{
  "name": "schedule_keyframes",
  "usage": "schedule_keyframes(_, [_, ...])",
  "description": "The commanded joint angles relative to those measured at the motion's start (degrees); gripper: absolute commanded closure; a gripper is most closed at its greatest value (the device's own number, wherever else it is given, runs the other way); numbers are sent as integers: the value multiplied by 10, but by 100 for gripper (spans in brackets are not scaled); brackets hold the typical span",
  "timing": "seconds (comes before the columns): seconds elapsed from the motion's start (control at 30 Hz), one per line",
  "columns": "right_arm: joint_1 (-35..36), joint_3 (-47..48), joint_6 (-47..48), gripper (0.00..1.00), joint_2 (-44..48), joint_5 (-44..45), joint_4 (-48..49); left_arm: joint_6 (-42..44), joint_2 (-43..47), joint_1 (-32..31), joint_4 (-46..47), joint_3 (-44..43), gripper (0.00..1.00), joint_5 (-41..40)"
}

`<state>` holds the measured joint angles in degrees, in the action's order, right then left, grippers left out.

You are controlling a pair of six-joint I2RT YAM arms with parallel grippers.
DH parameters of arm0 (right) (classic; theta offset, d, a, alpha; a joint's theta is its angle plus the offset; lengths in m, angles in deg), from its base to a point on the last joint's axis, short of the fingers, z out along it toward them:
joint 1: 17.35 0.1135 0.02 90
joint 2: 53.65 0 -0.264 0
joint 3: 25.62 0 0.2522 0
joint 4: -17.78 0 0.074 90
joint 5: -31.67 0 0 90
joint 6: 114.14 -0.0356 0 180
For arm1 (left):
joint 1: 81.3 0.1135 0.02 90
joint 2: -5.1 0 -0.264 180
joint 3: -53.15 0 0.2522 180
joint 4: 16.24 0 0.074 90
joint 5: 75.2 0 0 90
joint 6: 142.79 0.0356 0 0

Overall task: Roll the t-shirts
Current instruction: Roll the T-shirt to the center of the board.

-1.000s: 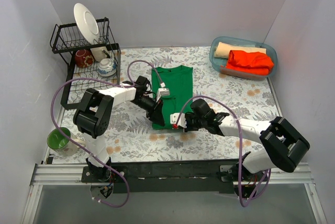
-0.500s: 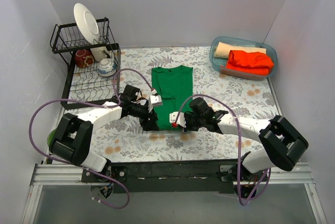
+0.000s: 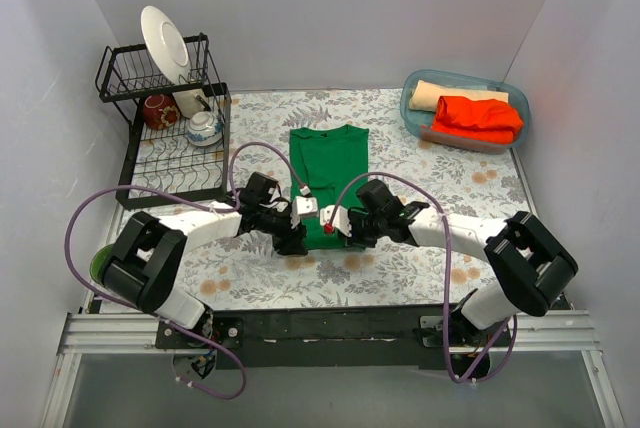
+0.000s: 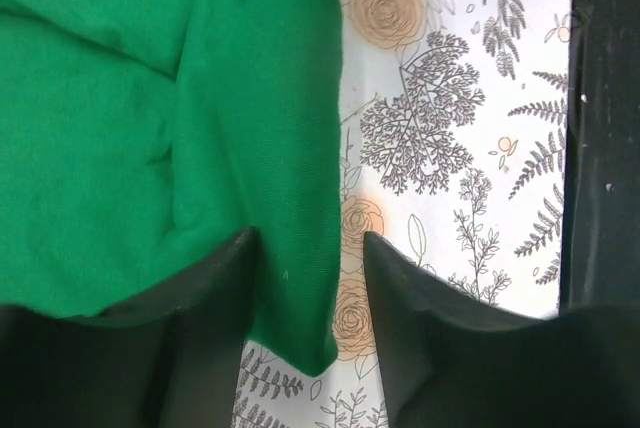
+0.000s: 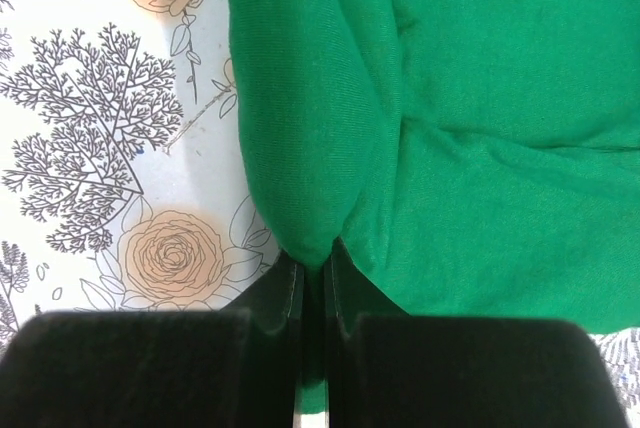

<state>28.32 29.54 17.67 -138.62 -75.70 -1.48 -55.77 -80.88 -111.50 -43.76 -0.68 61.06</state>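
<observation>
The emerald green t-shirt (image 3: 330, 168) lies folded into a long strip in the middle of the flowered table. Both grippers are at its near end. My left gripper (image 3: 296, 236) is open at the near left corner; in the left wrist view the green cloth (image 4: 150, 128) lies between the spread fingers (image 4: 205, 318) and nothing is pinched. My right gripper (image 3: 338, 232) is at the near right corner. In the right wrist view the gripper (image 5: 315, 278) is shut on a raised fold of the green shirt (image 5: 480, 98).
A blue bin (image 3: 415, 108) at the back right holds an orange-red shirt (image 3: 480, 118) and a rolled tan one (image 3: 450, 95). A black dish rack (image 3: 165, 163) with a plate (image 3: 165, 43) and cups stands at the back left. A green cup (image 3: 110, 266) sits near left.
My left gripper has turned and dipped slightly at the shirt's near left corner. My right gripper has stayed at the near hem, and the shirt's near end has bunched.
</observation>
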Motion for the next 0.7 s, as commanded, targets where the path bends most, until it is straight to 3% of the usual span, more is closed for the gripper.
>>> schedule_keyframes(0.0, [-10, 36, -13, 99, -14, -31, -40, 17, -17, -5, -2, -7, 69, -17])
schedule_keyframes(0.1, [-26, 56, -8, 99, -22, -64, -77, 26, -49, -1, -71, -49, 86, -16])
schedule_keyframes(0.23, [-56, 101, 27, 99, -37, -119, -158, 57, -79, 21, -199, -120, 100, 18])
schedule_keyframes(0.3, [-66, 126, 55, 99, -55, -163, -214, 75, -90, 29, -247, -150, 100, 39])
schedule_keyframes(0.5, [-98, 217, 158, 99, -108, -238, -426, 199, -198, 49, -541, -301, 100, 112])
schedule_keyframes(0.67, [-107, 255, 209, 99, -154, -260, -533, 230, -271, 51, -606, -361, 100, 117])
